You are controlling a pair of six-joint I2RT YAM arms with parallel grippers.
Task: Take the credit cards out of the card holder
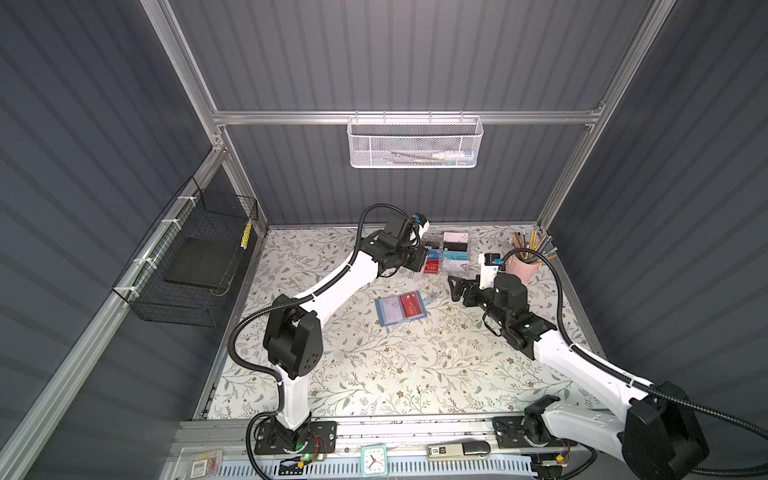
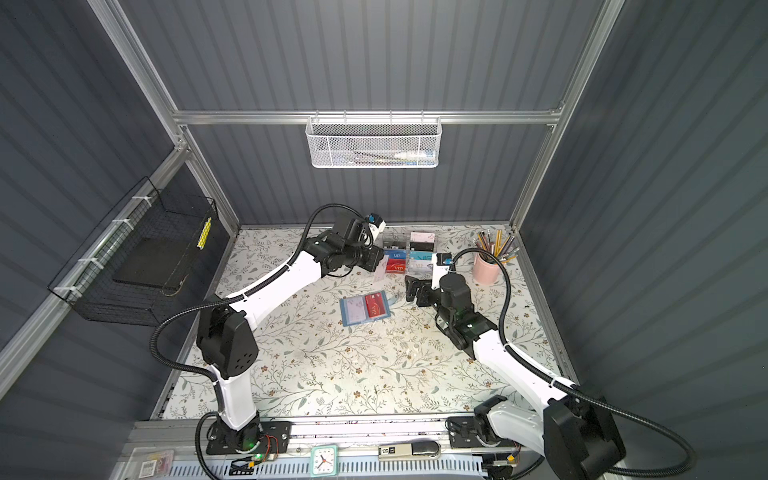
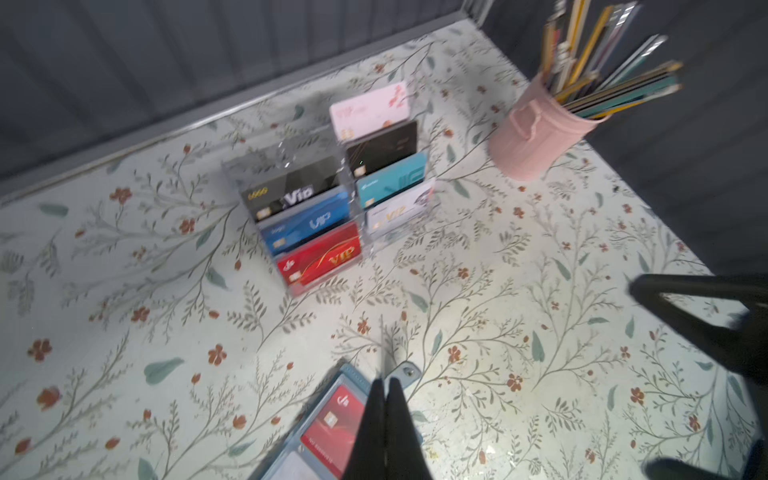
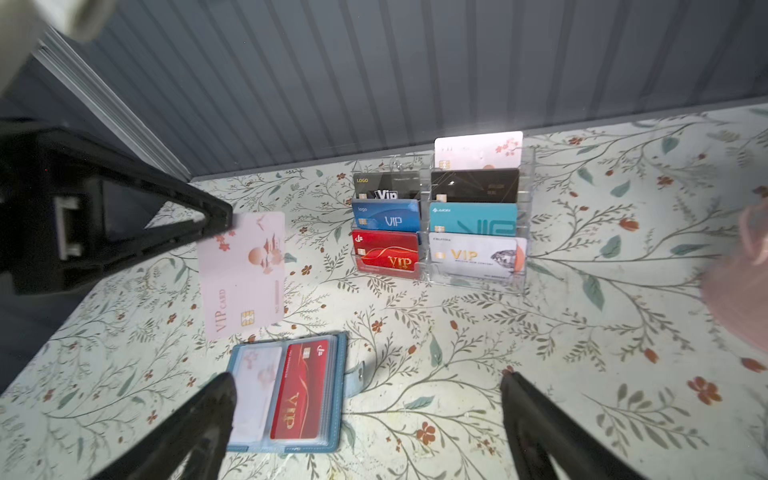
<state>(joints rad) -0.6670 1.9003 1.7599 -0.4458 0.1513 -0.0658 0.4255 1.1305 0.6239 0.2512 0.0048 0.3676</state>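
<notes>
The slate-blue card holder (image 1: 381, 318) (image 2: 345, 318) lies open on the table's middle. A red credit card (image 1: 410, 307) (image 4: 299, 395) fills its right sleeve and a pale one (image 4: 255, 386) its left. My left gripper (image 1: 422, 262) (image 3: 384, 384) hovers behind the holder, in front of the rack, shut on a pink credit card (image 4: 243, 274) (image 2: 379, 274) that hangs from its fingers (image 4: 208, 216). My right gripper (image 1: 455, 286) (image 4: 368, 382) is open, to the right of the holder, with nothing between its fingers.
A clear acrylic rack (image 1: 446, 253) (image 3: 286, 156) with several cards stands at the back. A pink cup (image 1: 521, 268) (image 3: 536, 133) of pencils is at the back right. A white mesh basket (image 1: 415, 143) hangs on the back wall and a black wire basket (image 1: 187, 266) on the left wall.
</notes>
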